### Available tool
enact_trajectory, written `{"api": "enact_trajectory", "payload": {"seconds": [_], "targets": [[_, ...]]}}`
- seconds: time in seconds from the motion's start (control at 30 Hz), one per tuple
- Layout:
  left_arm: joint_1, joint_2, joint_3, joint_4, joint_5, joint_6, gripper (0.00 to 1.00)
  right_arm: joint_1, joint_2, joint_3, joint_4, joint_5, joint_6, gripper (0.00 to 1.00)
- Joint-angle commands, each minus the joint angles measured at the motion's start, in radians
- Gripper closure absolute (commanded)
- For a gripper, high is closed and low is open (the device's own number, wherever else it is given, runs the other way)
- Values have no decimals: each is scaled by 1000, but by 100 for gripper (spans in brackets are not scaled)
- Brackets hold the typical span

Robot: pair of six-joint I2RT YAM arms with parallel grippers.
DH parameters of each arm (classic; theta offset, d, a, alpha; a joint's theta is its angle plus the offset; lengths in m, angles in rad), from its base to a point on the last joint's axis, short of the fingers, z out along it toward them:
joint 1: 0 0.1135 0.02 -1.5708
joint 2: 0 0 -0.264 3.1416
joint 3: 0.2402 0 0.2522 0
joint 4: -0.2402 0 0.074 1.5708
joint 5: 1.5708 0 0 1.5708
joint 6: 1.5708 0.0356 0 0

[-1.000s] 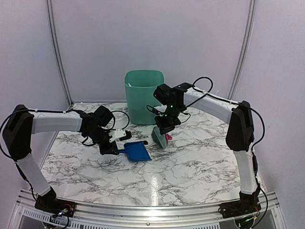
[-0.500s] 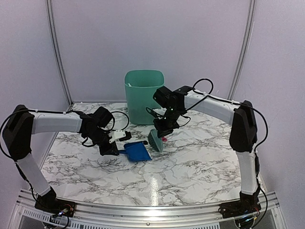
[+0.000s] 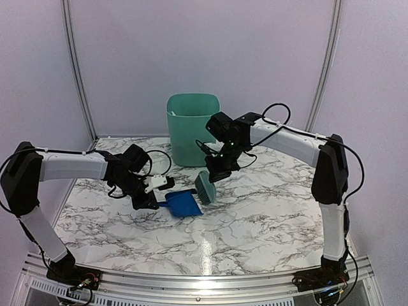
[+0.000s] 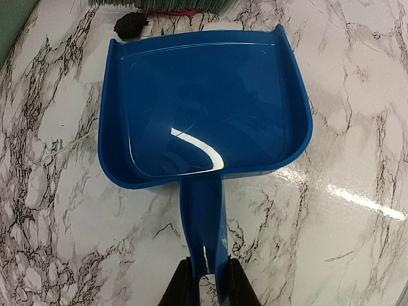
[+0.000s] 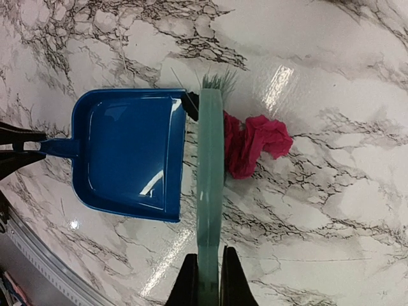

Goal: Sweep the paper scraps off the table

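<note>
At the jaw-clamped brush's point(image 5: 210, 191) 3 o'clock, opposite the equally clamped dustpan point(image 5: 127, 153), the pink scrap point(image 5: 258, 143) could be left unswept.

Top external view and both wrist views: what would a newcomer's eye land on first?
The blue dustpan at mid-table, its handle in the left arm's shut jaws, with the green brush held by the right arm's jaws standing at its open lip. Next, the crumpled magenta-pink scrap lying on the marble table on the brush's far side from the pan, which looks empty.
</note>
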Motion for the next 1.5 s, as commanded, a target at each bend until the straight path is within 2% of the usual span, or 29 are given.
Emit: {"api": "enact_trajectory", "payload": {"seconds": [0.0,0.33,0.77,0.93,1.2,1.47], "targets": [[-5,-20,-34,-53,5,-9,100,13,-54,-10,-25,36,17,100],[-5,-49,-87,-12,3,-12,100,13,-144,-63,37,112,41,100],[-5,-97,-116,0,-13,-17,100,12,-226,-164,-65,270,89,100],[-5,-89,-124,0,-14,-17,100,13,-223,-220,-34,247,119,100],[-5,-40,-87,-2,-22,-24,100,14,-137,-167,3,203,106,100],[10,20,-27,-47,-34,10,100,14,12,10,-48,176,33,100]]}}
